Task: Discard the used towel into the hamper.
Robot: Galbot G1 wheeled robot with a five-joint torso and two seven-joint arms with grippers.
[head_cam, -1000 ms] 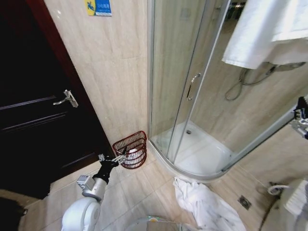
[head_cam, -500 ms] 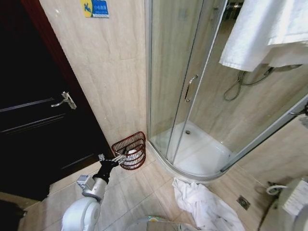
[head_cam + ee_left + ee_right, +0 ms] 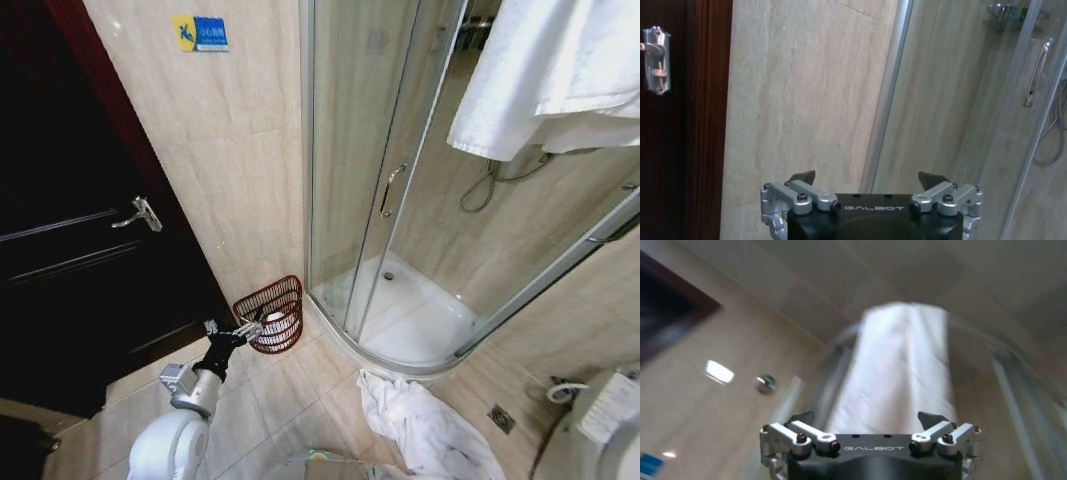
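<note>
The hamper point(image 3: 270, 312), a reddish-brown wire basket, stands on the floor against the wall between the door and the shower, with something white inside. My left gripper point(image 3: 248, 326) hovers well above the level of its rim; in the left wrist view it point(image 3: 867, 176) is open and holds nothing. One white towel point(image 3: 545, 70) hangs over the top of the shower glass. Another white towel point(image 3: 425, 425) lies crumpled on the floor tiles by the shower tray. My right gripper point(image 3: 867, 416) is open, raised and pointing up at the hanging towel point(image 3: 900, 370), apart from it.
A dark wooden door point(image 3: 70, 270) with a metal handle point(image 3: 138, 213) is at the left. The curved glass shower enclosure point(image 3: 350, 180) and its white tray point(image 3: 425, 320) fill the middle. A floor drain point(image 3: 499, 419) and a white fixture point(image 3: 612, 415) sit at the lower right.
The head camera has shifted a little. The right gripper, seen at the head view's right edge a second ago, has left it. The left arm has held still.
</note>
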